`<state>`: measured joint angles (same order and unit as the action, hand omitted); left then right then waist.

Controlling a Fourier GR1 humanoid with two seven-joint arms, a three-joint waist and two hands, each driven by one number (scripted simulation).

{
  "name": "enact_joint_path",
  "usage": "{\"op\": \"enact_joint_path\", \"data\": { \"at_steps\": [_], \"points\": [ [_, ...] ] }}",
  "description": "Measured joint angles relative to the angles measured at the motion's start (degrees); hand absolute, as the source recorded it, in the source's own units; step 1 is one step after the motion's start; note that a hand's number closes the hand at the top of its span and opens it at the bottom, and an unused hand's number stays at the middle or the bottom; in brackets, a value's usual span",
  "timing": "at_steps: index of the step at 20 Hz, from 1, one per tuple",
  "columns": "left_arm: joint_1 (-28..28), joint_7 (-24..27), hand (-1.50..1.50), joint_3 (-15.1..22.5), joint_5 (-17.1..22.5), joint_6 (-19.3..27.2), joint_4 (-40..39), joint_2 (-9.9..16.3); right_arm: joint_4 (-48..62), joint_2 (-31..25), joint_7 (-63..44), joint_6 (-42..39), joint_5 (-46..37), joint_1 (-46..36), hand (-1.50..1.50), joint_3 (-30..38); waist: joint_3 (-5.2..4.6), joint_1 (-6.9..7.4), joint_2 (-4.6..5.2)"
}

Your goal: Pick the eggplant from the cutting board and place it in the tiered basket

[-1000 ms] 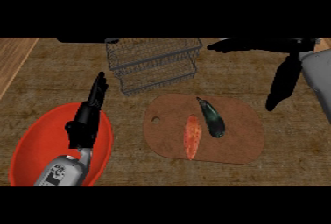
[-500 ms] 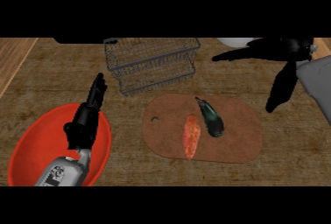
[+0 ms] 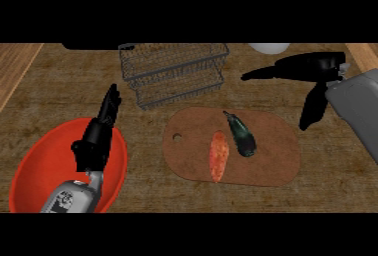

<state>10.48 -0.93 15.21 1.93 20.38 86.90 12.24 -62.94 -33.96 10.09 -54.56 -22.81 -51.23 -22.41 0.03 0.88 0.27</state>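
A: Brown wood-grain worktop (image 3: 66, 105), item one. On it, by size: a red bowl (image 3: 37, 165) at your left, a brown cutting board (image 3: 273, 160) at centre, a wire tiered basket (image 3: 173, 72) behind the board.

B: And the smaller lots?

A: On the board, a dark eggplant (image 3: 241, 135) lying lengthwise, just beside an orange vegetable (image 3: 218, 156); the two sit close together, whether touching you cannot tell.

B: Robot hands?

A: Right robot hand (image 3: 310, 75) hovers above the board's far right corner, fingers spread apart, holding nothing. Left robot hand (image 3: 96, 137) rests over the bowl, fingers straight.

B: Step?

A: Approach, you would judge; nothing lifted yet. Next, bring the right robot hand down left over the eggplant, avoiding its orange neighbour.

B: Labels?

A: None legible.
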Motion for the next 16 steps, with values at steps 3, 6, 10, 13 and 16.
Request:
{"op": "enact_joint_path", "data": {
  "at_steps": [3, 6, 10, 13, 16],
  "points": [
    [-0.3, -0.2, 0.00, 0.0, -0.5, 0.0, 0.4, -0.5, -0.4, -0.7, 3.2, 2.1, -1.7, 0.2, -1.50, -1.5, 0.01, -0.02, -0.02],
    [-0.4, -0.8, 0.00, 0.1, -1.0, -0.1, 0.8, -1.0, -0.6, -1.0, 6.7, 5.3, -4.1, 0.5, -1.50, -3.5, 0.01, 0.02, -0.01],
    [-0.5, -1.4, 0.00, -0.4, -1.6, -0.3, 1.5, -1.5, 0.1, -0.2, 9.4, 9.3, -7.0, 1.1, -1.50, -4.6, 0.00, -0.11, -0.09],
    [-1.4, -1.1, 0.00, -1.1, -2.1, -1.0, 1.8, -1.5, 2.1, 0.5, 10.0, 11.0, -9.4, 1.1, -1.50, -4.1, -0.01, -0.18, -0.13],
    [-1.0, -1.3, 0.00, -1.9, -2.4, -1.5, 1.7, -1.8, 4.6, 2.9, 9.4, 12.1, -11.4, 1.0, -1.50, -3.8, -0.02, -0.20, -0.14]
  ]
}}
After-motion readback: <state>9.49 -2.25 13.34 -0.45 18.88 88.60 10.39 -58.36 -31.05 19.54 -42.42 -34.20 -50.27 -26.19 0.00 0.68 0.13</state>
